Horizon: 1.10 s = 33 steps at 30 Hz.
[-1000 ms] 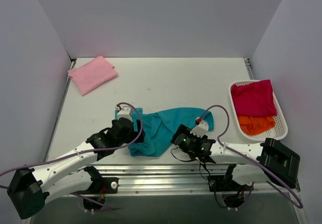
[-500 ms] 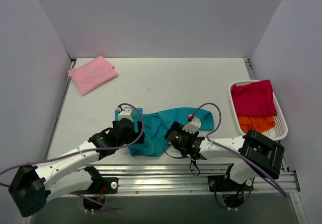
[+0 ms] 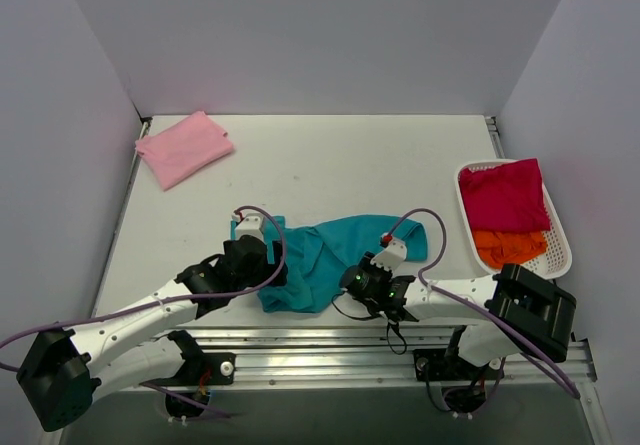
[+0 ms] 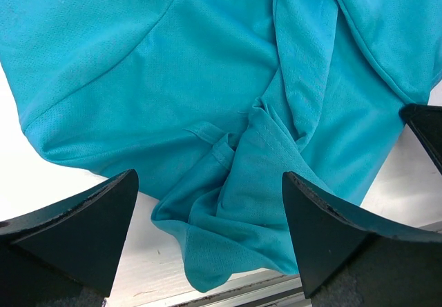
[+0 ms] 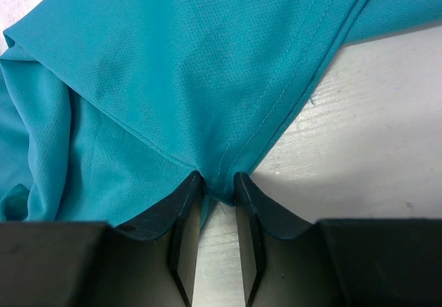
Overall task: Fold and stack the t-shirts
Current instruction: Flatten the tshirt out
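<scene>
Your right gripper (image 5: 219,181) pinches the teal t-shirt (image 3: 320,255); your left gripper (image 4: 208,183) stands wide.
From above, you see the shirt crumpled at the near edge of the table (image 3: 330,165), between both arms. The left wrist view shows bunched folds below the spread gripper. The right wrist view shows narrow jaws clamping a seamed edge.

Four t-shirts (image 3: 330,250) (image 3: 183,147) (image 3: 505,195) (image 3: 510,245) — one basket (image 3: 540,265); two arms (image 3: 140,315) (image 3: 460,295)
</scene>
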Each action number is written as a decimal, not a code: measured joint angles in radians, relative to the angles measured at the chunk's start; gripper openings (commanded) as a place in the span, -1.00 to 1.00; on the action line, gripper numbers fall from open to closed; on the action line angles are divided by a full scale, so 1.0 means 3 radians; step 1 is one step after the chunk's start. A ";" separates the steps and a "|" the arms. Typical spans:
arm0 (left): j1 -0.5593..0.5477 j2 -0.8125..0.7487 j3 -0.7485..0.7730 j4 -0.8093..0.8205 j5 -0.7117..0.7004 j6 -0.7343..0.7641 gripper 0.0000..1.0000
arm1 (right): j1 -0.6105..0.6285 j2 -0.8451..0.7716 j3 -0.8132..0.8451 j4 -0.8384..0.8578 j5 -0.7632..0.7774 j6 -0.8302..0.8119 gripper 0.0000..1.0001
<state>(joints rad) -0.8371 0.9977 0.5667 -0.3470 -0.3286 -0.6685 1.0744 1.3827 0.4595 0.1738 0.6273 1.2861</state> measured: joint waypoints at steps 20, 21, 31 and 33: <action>0.0000 0.0000 0.0000 0.0000 -0.0001 -0.0001 0.89 | 0.0000 -0.0130 -0.0006 -0.0251 0.0025 0.0022 -0.81; 0.0000 0.0000 0.0000 -0.0001 -0.0001 -0.0001 0.89 | 0.0000 -0.0153 -0.0006 -0.0277 0.0036 0.0027 -0.79; 0.0000 0.0001 0.0000 -0.0001 -0.0001 -0.0003 0.89 | 0.0000 -0.0359 -0.0006 -0.0526 0.0106 0.0088 -0.66; 0.0000 0.0003 0.0000 -0.0001 -0.0001 -0.0003 0.89 | 0.0000 -0.0373 -0.0006 -0.0548 0.0107 0.0090 -0.79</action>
<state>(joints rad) -0.8371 0.9985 0.5667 -0.3473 -0.3290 -0.6693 1.0744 1.2709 0.4576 0.0093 0.6594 1.3132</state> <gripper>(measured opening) 0.944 0.164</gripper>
